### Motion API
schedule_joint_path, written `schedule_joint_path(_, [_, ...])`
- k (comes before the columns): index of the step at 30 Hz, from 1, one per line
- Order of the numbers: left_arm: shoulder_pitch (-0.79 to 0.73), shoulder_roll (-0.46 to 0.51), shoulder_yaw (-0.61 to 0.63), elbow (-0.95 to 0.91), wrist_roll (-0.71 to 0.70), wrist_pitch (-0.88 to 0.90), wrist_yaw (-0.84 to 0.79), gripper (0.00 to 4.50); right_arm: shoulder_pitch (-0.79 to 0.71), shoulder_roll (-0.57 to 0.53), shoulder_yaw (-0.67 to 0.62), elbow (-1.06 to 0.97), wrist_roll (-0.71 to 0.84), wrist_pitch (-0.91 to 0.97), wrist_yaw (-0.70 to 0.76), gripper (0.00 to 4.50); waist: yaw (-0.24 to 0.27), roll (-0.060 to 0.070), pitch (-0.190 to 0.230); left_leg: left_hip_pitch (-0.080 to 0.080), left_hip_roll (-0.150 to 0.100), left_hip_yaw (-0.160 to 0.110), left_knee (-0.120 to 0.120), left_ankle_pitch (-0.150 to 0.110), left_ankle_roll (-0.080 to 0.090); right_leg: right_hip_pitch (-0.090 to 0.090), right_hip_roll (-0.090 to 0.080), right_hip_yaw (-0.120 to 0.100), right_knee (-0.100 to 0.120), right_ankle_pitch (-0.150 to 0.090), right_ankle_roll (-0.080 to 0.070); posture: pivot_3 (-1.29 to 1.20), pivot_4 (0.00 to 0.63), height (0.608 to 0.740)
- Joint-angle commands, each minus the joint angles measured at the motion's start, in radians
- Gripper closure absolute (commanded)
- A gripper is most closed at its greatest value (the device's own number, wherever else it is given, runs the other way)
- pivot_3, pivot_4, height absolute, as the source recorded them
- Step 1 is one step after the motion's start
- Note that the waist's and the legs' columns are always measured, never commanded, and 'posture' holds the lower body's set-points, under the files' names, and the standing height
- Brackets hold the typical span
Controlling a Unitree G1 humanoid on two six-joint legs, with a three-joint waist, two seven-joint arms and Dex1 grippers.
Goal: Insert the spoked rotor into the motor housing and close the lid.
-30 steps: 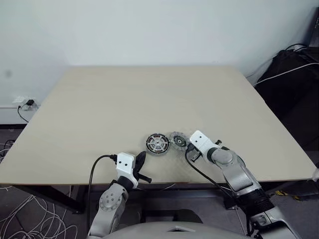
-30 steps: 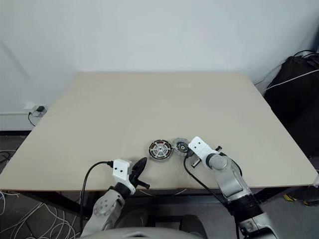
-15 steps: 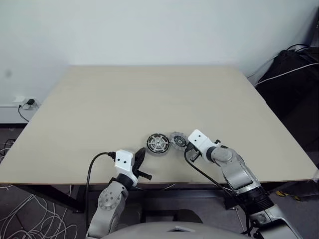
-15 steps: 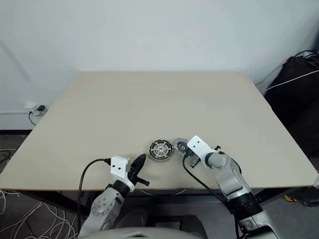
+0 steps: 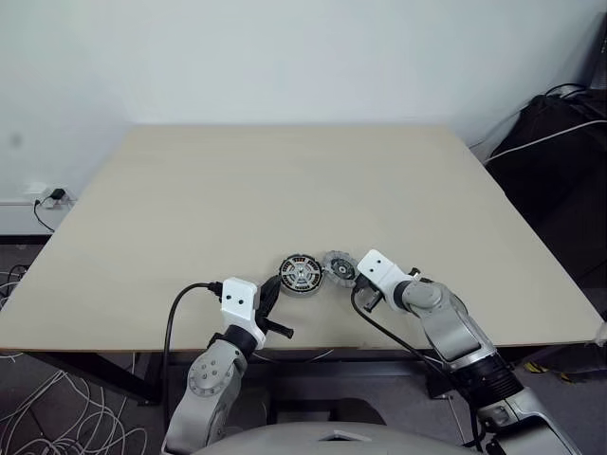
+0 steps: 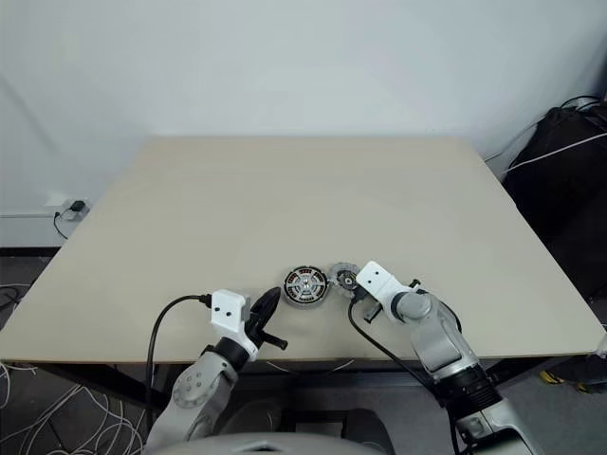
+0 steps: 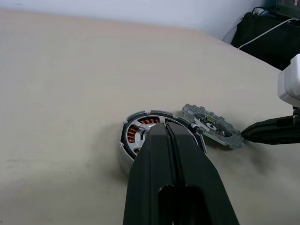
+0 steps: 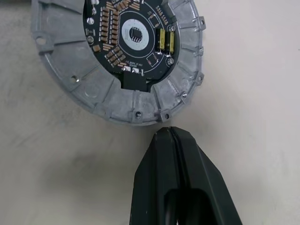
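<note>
Surface: pale wooden table (image 5: 285, 180) against a white wall, bare across its far half; all parts sit close to the near edge.
Left gripper: left gripper (image 7: 169, 130) has its two black fingers pressed together, holding nothing, pointing across the table at the motor housing (image 7: 140, 133) just ahead of the tips.
Right gripper: right gripper (image 8: 169, 133) is also pinched together and empty, its tip just short of the rim of the lid (image 8: 93, 84), not clearly touching.
Housing: round, lying flat, copper windings visible between silver spokes; the spoked rotor (image 5: 300, 274) appears already seated in it, judged from the spokes over the windings.
Lid: flat grey disc lying circuit side up, just beside the housing on the robot's right, rims near or touching; cannot tell which.
Key relation: lid lies between the right gripper and the housing, so the right arm is the nearer one for it.
Open room: wide clear table beyond the parts; the near edge lies close behind both grippers.
</note>
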State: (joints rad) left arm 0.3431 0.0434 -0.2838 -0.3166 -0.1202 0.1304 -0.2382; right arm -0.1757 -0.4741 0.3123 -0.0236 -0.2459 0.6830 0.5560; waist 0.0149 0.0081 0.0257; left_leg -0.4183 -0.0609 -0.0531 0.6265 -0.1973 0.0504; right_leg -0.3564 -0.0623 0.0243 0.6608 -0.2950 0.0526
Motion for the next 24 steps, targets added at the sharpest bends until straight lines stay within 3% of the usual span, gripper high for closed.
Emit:
schedule_joint_path(1, [-0.004, 0.002, -0.002, -0.047, -0.007, -0.002, 0.002, 4.50, -0.014, -0.008, 0.001, -0.038, 0.009, 0.006, 0.018, 4.47, 0.000, 0.000, 0.000, 0.000, 0.000, 0.000, 0.000, 0.000, 0.000, 0.000, 0.000, 0.000, 0.000, 0.000, 0.000, 0.00, 0.000, 0.740])
schedule_joint_path(24, [-0.019, 0.007, 0.014, 0.101, -0.009, -0.110, -0.039, 4.50, 0.091, 0.132, -0.199, 0.028, 0.218, -0.331, -0.081, 4.47, -0.002, -0.001, 0.005, 0.000, 0.000, 0.000, -0.001, 0.000, 0.000, 0.000, 0.000, 0.000, 0.000, 0.000, 0.000, 0.00, 0.000, 0.740])
